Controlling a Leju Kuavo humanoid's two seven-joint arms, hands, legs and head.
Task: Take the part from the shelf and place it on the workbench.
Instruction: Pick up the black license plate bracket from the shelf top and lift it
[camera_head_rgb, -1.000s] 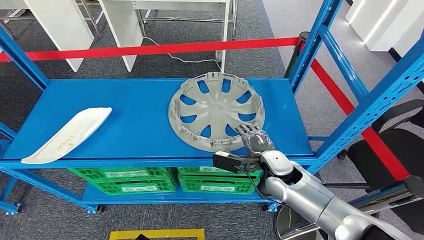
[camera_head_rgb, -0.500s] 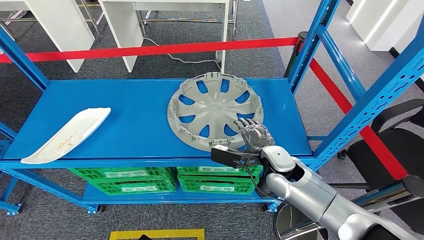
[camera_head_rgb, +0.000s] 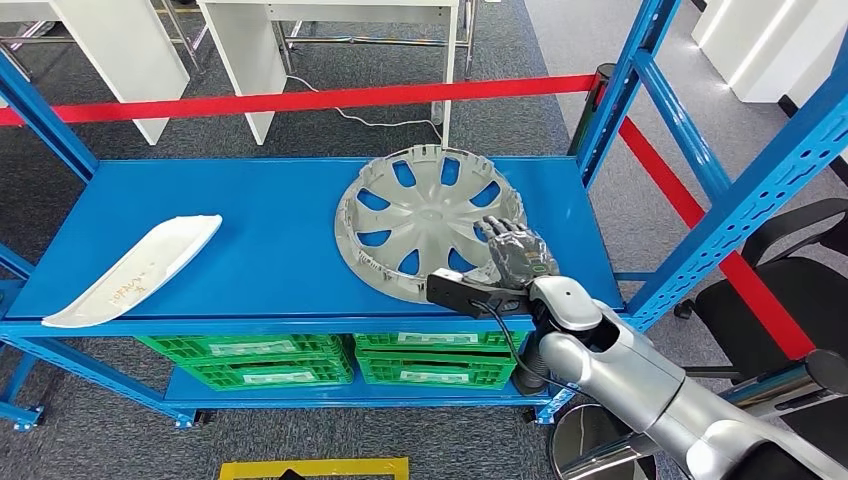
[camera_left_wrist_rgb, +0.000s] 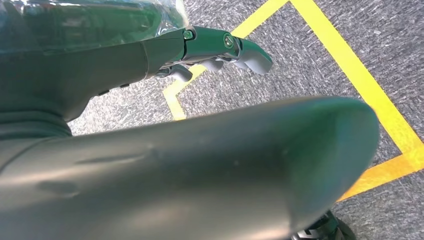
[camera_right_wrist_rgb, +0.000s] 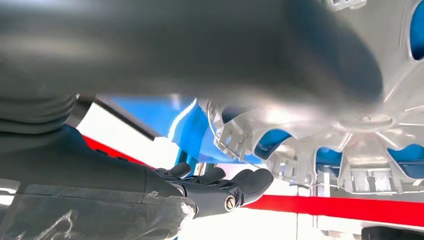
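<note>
1. Since the earlier frame, the wheel cover (camera_head_rgb: 430, 223) has stayed flat: its near-right rim is still down on the blue shelf (camera_head_rgb: 250, 250).
2. The right hand (camera_head_rgb: 512, 256) has advanced and is open at that rim.
3. The left hand (camera_left_wrist_rgb: 220, 50) hangs with fingers apart, holding nothing.

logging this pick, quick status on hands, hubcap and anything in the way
Right hand at hubcap rim, near side, grip unconfirmed. Left hand empty over floor. Hubcap flat on blue shelf. White panel well clear.
</note>
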